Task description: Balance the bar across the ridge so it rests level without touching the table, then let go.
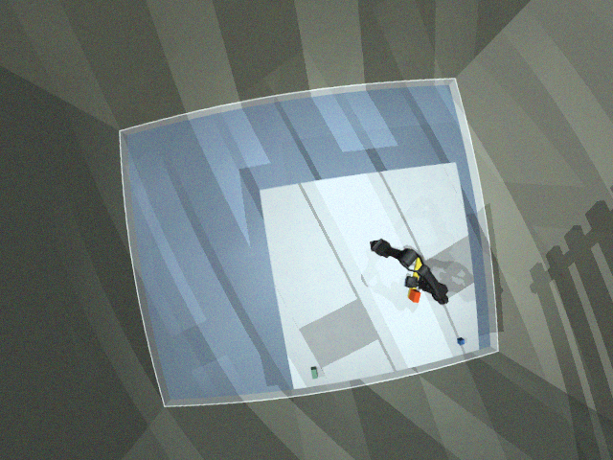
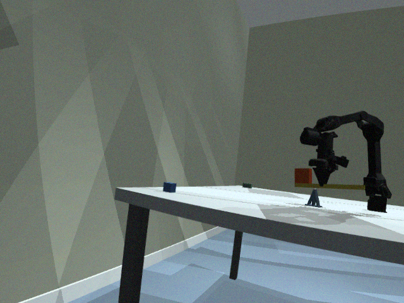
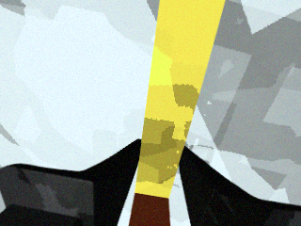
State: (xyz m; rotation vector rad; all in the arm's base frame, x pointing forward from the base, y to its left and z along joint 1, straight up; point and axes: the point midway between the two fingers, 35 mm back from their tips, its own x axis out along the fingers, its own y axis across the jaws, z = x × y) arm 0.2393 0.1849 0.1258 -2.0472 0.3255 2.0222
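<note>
A yellow bar (image 1: 418, 264) (image 2: 349, 187) (image 3: 183, 56) with an orange-red block (image 1: 414, 295) (image 2: 303, 176) (image 3: 150, 212) on one end is held off the table. My gripper (image 2: 322, 184) (image 3: 160, 146) is shut on the bar near the block, and the long free part reaches toward the arm's base in the exterior view. The bar looks nearly level there. The small dark ridge (image 2: 314, 198) stands on the table, its tip just below the bar in that view; a thin gap shows. Whether the ridge is directly under the bar I cannot tell. It is hidden in the other views.
The white table (image 1: 322, 238) (image 2: 202, 199) bears a small blue cube (image 1: 461, 340) (image 2: 169, 187) near an edge and a small green block (image 1: 314, 372) (image 2: 247, 185) near a corner. The arm's base stands close beyond the bar's free end in the exterior view.
</note>
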